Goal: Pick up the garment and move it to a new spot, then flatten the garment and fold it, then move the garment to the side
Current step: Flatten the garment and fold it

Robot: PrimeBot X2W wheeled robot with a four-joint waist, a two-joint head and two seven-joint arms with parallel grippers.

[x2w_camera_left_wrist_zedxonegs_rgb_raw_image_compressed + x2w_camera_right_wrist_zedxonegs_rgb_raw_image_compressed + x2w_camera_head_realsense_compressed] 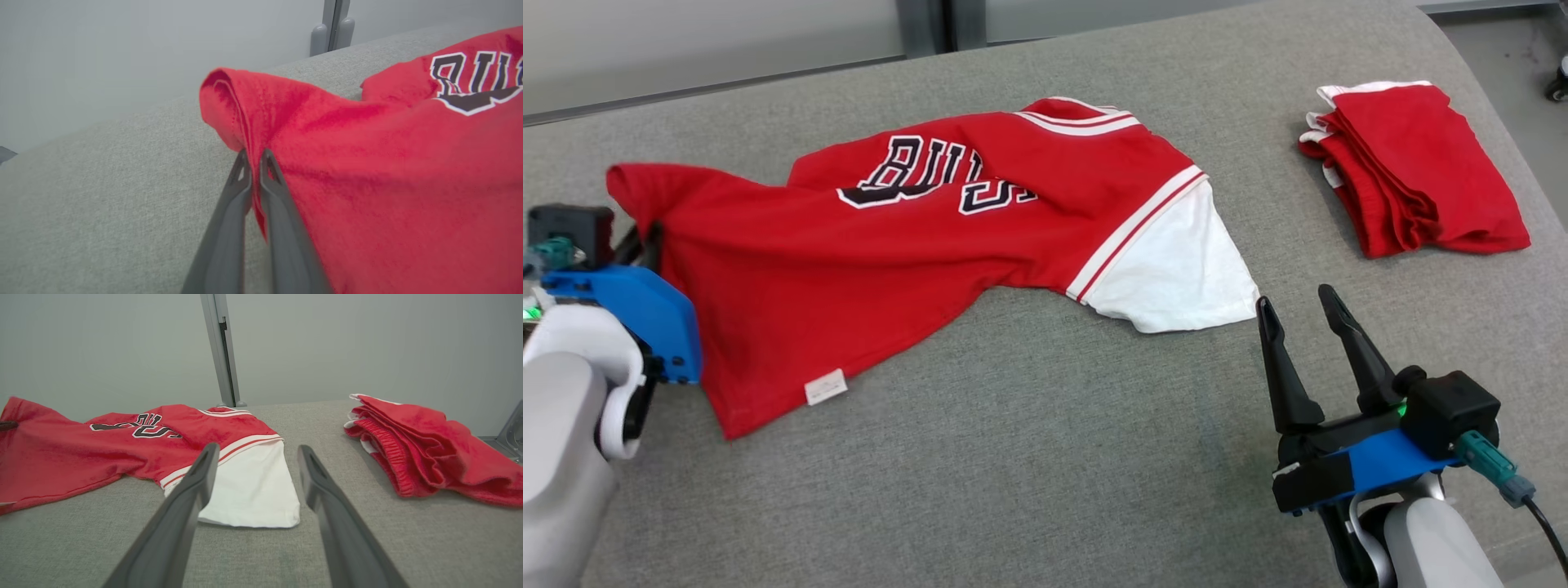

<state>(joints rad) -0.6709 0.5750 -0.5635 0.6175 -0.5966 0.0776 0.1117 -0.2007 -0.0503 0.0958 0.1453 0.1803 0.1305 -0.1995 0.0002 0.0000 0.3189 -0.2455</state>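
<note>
The garment (915, 245), a red jersey T-shirt with black white-outlined lettering and a white sleeve (1176, 269), lies rumpled across the grey table. Its small white tag (826, 386) faces up near the front hem. My left gripper (255, 157) is shut on the garment's (388, 196) hem edge at its left end, and the cloth bunches up beyond the fingertips. In the head view the left fingers show at that grip. My right gripper (1298, 306) stands open just right of the white sleeve (253, 486), holding nothing.
Folded red shorts (1413, 167) with white trim lie at the table's back right, also seen in the right wrist view as a red pile (425, 449). Grey table surface (1045, 474) stretches bare in front of the garment. A wall and a metal post (222, 351) stand behind.
</note>
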